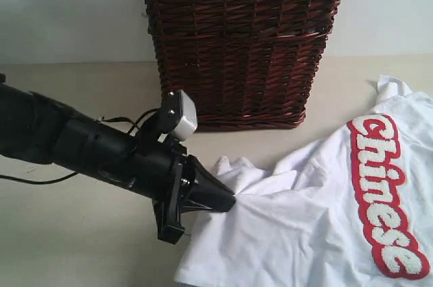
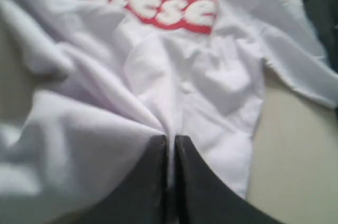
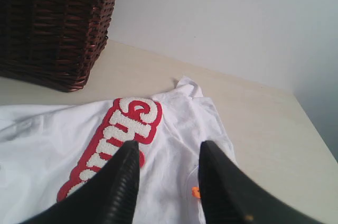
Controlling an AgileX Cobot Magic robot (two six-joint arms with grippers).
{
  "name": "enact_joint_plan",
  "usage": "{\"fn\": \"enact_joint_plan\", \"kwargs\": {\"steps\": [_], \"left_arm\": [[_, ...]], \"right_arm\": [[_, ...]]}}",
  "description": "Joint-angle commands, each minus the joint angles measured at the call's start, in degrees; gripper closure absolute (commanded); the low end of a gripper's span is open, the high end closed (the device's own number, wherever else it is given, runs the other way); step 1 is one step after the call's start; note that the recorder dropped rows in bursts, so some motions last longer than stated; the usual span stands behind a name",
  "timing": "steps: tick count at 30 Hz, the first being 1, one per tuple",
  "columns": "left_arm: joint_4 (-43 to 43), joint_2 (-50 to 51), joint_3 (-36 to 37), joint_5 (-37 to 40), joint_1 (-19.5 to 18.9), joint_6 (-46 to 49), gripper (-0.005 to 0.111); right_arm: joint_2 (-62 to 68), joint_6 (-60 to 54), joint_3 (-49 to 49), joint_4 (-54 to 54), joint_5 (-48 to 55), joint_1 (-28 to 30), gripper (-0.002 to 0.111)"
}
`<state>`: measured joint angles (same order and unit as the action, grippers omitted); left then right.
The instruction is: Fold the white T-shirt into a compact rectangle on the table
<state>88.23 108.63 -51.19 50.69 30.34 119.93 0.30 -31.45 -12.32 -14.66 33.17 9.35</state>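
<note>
- Left end effector (image 1: 232, 200) clamps a bunched fold of the white T-shirt (image 1: 304, 226), likely to pull it flat.
- Right end effector (image 3: 166, 152) hovers over it, jaws apart, empty.
- Shirt lies rumpled on the bench (image 1: 74, 246), near a basket (image 1: 243, 43).

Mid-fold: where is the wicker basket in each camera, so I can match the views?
Exterior view: the basket stands top centre, behind the shirt and left claw.
Left wrist view: not in it.
Right wrist view: it stands beyond the shirt, off to one side of the open right claw.
Shared landmark: the red lettering on the shirt shows in all three.
</note>
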Motion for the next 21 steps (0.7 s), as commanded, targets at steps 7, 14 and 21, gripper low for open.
{"fn": "enact_joint_plan", "kwargs": {"steps": [7, 14, 21], "left_arm": [[-22.46, -0.91, -1.81, -1.23, 12.31, -1.4, 0.107], [-8.52, -2.14, -2.32, -26.88, 13.56, -3.08, 0.066], [11.72, -6.05, -3.41, -26.13, 10.68, -3.69, 0.004]], "right_arm": [[-0.3, 0.11, 0.1, 0.01, -0.24, 0.01, 0.072], [-0.3, 0.11, 0.1, 0.01, -0.24, 0.01, 0.072], [-0.3, 0.11, 0.1, 0.01, -0.24, 0.01, 0.072]]}}
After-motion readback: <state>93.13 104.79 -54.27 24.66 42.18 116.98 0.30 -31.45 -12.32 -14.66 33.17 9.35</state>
